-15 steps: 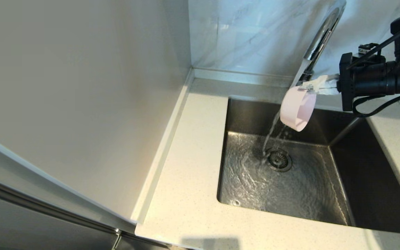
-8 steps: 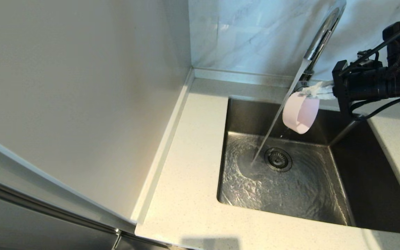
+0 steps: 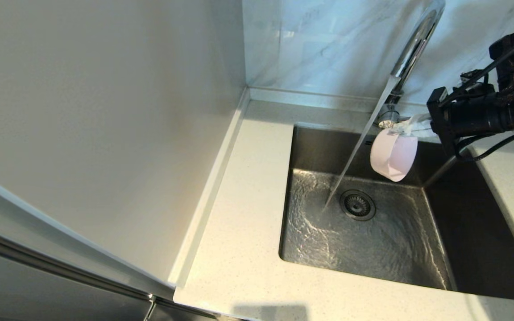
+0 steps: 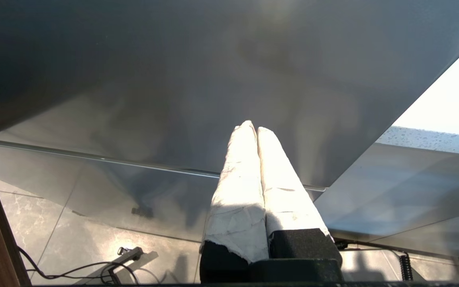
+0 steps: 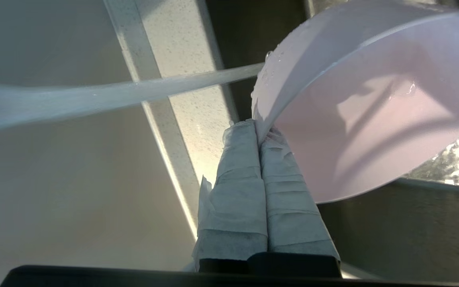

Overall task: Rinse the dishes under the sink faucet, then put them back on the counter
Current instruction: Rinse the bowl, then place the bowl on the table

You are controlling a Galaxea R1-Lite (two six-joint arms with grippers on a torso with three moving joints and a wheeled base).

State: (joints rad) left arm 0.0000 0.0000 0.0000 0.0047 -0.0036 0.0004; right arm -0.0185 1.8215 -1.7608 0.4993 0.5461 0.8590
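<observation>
My right gripper (image 3: 395,130) is shut on the rim of the pale pink bowl (image 3: 393,154), which hangs tipped on its side over the back of the steel sink (image 3: 444,232). In the right wrist view the white-wrapped fingers (image 5: 249,159) pinch the wet bowl (image 5: 365,119) by its edge. Water streams from the chrome faucet (image 3: 411,49) past the bowl's left side and lands left of the drain strainer (image 3: 358,204). The lilac plate is out of view. My left gripper (image 4: 252,128) is shut and empty, parked low beside a grey cabinet panel.
The speckled counter (image 3: 239,214) runs along the left and front of the sink, with a narrow strip (image 3: 513,187) on the right. A tall pale side panel (image 3: 105,133) rises at the left. Marble-veined wall tiles (image 3: 319,44) stand behind the faucet.
My right gripper has carried the bowl to the right and a little down, out of the water stream. The stream now falls straight into the sink without hitting the bowl.
</observation>
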